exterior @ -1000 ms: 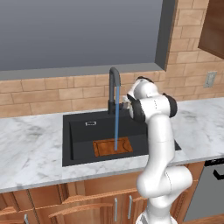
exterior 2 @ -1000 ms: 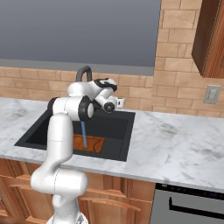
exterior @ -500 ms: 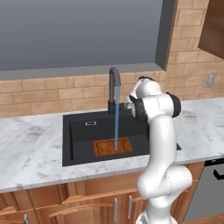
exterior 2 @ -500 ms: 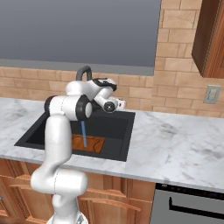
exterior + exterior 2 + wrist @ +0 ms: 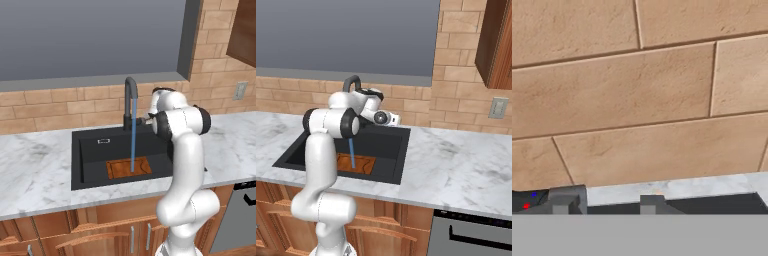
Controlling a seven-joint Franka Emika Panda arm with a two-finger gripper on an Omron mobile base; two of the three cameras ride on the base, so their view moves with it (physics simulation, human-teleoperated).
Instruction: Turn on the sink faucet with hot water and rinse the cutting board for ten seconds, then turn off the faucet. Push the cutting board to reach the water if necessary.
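Water (image 5: 133, 135) falls in a thin blue stream from the black gooseneck faucet (image 5: 129, 95) onto the reddish-brown cutting board (image 5: 129, 167), which lies flat in the black sink (image 5: 90, 150). My gripper (image 5: 145, 120) is just right of the faucet's base, level with the counter. In the hand view the gripper (image 5: 609, 204) faces the brick wall, its two fingertips (image 5: 567, 199) apart with nothing between them. A dark piece with a blue and a red dot (image 5: 529, 199) sits left of them. From the right, the water (image 5: 351, 157) lands on the cutting board (image 5: 362, 164).
Grey-veined marble counter (image 5: 35, 165) runs on both sides of the sink (image 5: 388, 150). A brick backsplash (image 5: 637, 100) stands close behind the faucet (image 5: 351, 81). A wall outlet (image 5: 499, 107) is at the right, a dark appliance front (image 5: 471, 235) below the counter.
The arm has shifted a little beside the faucet. The water keeps running onto the cutting board, which has not moved.
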